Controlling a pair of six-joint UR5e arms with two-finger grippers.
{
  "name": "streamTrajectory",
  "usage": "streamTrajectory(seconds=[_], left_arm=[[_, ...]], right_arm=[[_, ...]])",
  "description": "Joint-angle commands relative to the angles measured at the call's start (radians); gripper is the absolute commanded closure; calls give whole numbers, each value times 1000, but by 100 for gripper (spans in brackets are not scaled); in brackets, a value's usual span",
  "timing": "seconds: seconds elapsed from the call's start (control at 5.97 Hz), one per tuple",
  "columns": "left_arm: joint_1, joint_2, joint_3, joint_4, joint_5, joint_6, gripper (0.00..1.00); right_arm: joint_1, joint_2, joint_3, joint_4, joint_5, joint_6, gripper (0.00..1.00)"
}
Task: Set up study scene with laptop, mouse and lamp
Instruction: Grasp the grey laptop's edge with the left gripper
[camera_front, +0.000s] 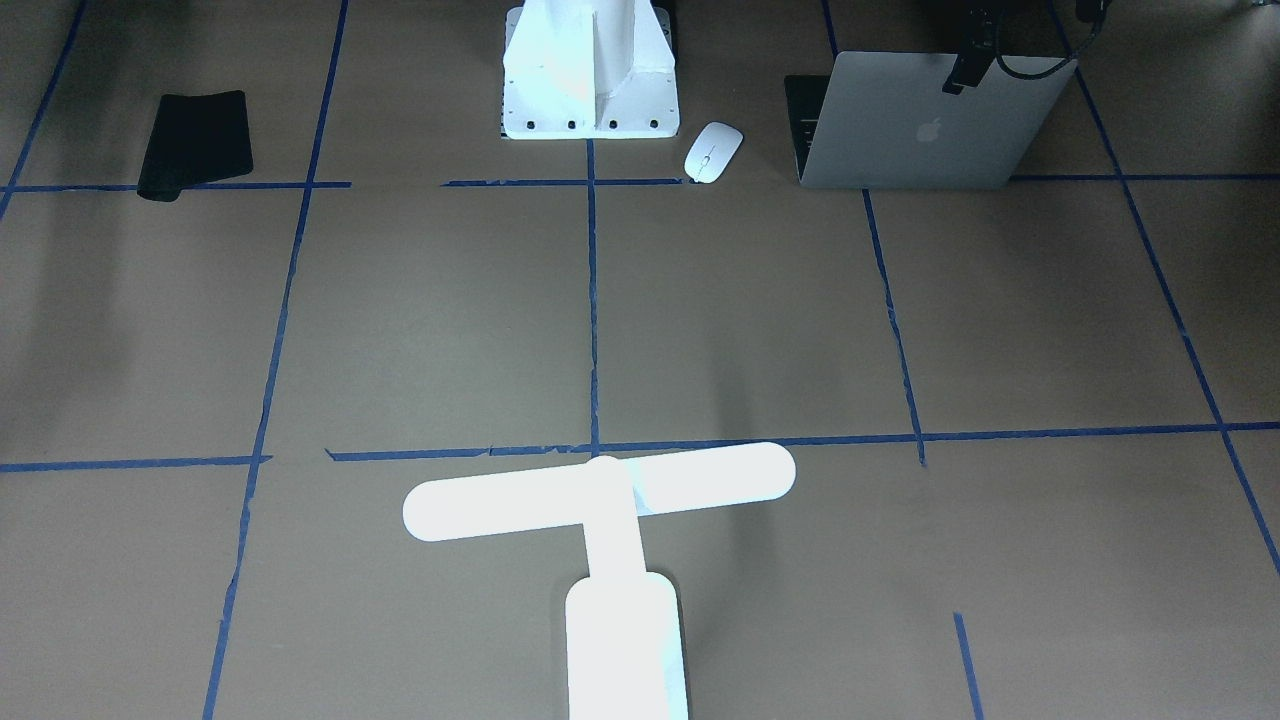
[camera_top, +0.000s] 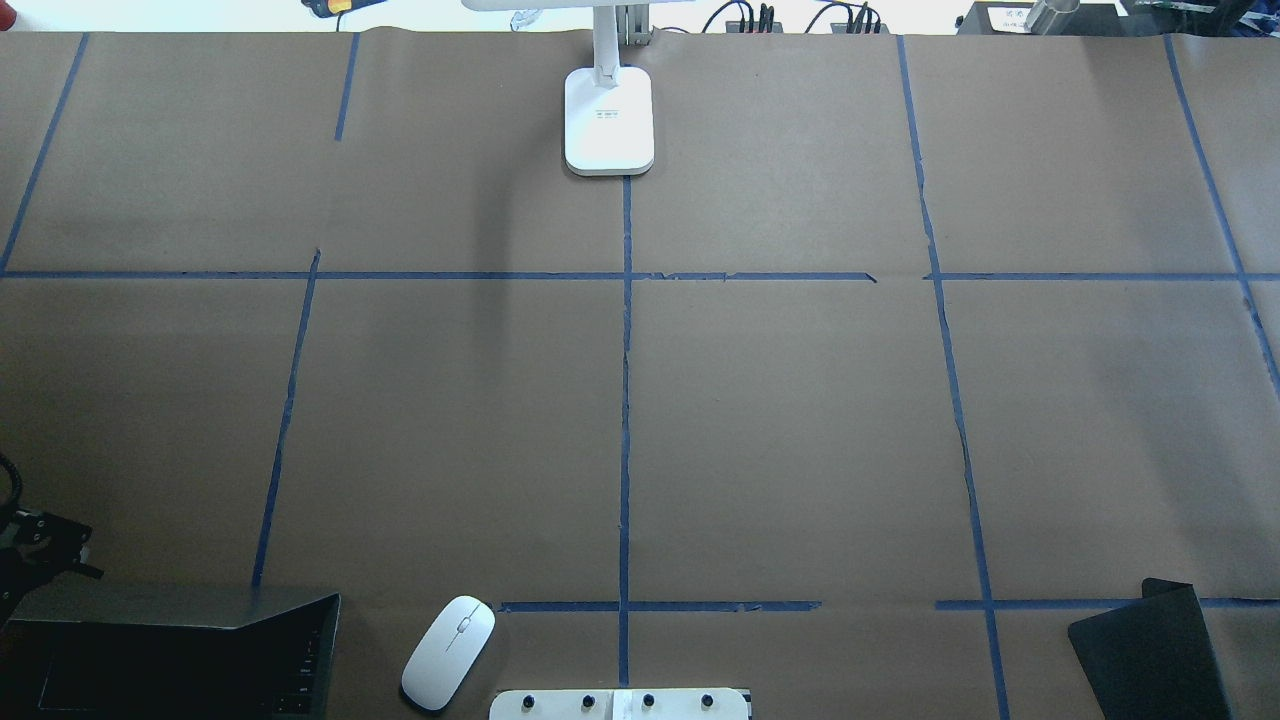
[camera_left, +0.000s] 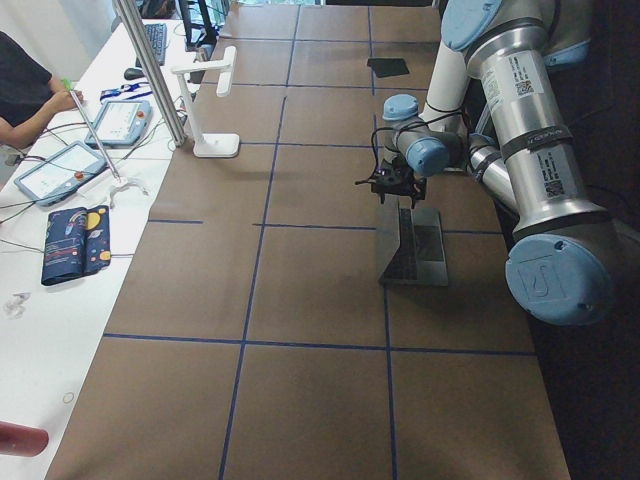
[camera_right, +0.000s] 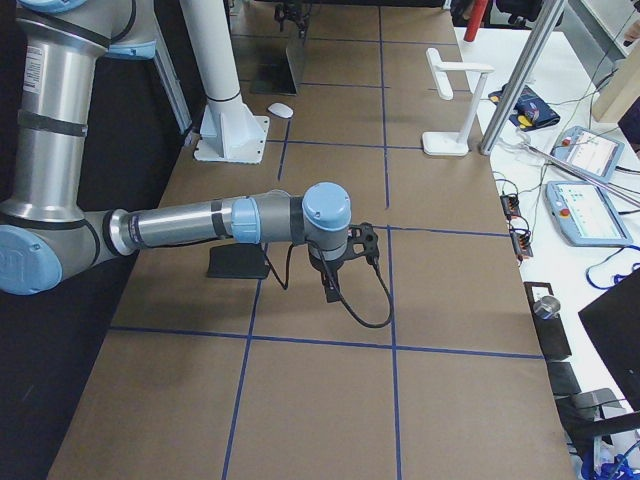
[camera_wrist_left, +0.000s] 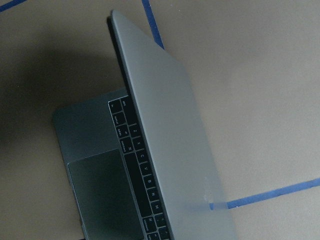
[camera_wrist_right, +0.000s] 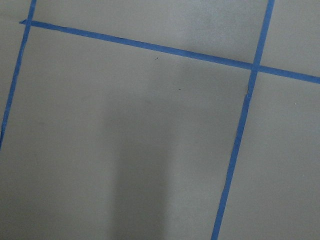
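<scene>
Laptop half-open, lid edge just under left tool.

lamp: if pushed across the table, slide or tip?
Probably top-heavy: the lamp carries a long bar head on a thin upright arm, so a high push may tip it. Its flat oblong base should slide if pushed low.

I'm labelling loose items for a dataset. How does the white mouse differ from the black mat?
The mouse is glossy white; the mat is matt black. The mouse is a small rounded oval; the mat is a larger rectangle, one end curled. The mouse lies on the robot's left, between the pedestal and the laptop; the mat lies alone on its right. Both rest on the table at the robot's edge.
</scene>
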Motion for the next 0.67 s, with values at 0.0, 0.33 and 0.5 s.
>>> streamTrajectory(seconds=[0.0, 0.33, 0.5], left_arm=[[12, -3, 6, -1, 11, -36, 27], [12, -17, 15, -10, 37, -88, 76], [10, -31, 19, -13, 41, -90, 100]], right_arm=[[2, 0, 3, 0, 0, 0, 0], [2, -16, 32, 0, 0, 0, 0], [2, -17, 32, 0, 0, 0, 0]])
